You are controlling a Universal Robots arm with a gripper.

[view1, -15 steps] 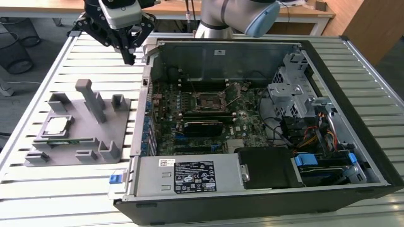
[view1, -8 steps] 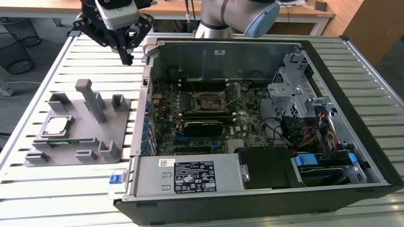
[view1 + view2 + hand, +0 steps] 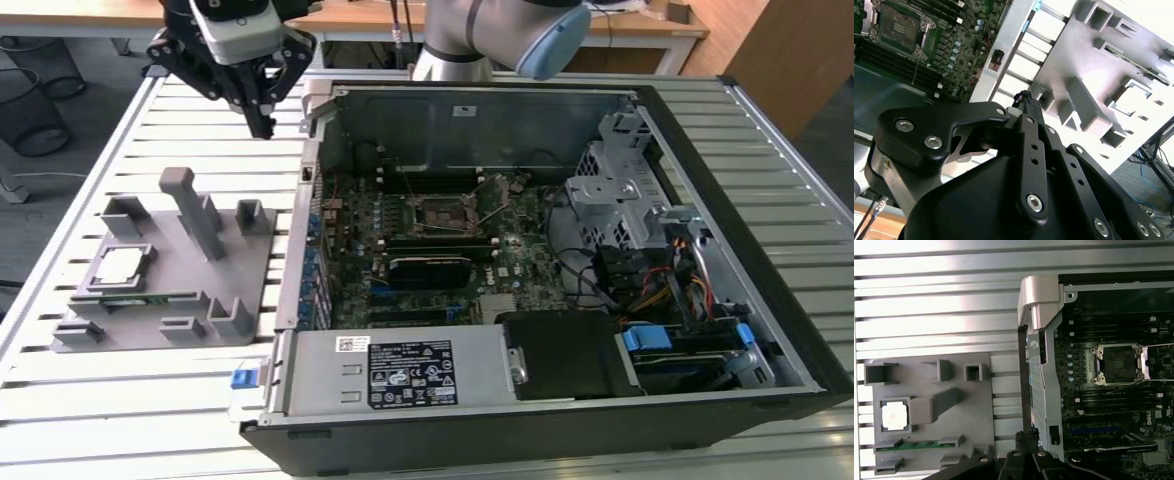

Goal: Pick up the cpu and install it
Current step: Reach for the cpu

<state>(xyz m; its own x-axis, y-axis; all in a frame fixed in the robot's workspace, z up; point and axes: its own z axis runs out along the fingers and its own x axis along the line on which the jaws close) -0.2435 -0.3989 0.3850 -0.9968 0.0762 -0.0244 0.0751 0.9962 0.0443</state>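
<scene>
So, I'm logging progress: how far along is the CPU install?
Nothing looks done: the cpu lies in the grey fixture, and the socket in the case sits empty. The gripper hangs shut and empty over the table beside the case. Pickup and seating are both left.

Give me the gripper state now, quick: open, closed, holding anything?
Gripper: closed, holding nothing. The cpu lies in the grey fixture, apart from it.
</scene>
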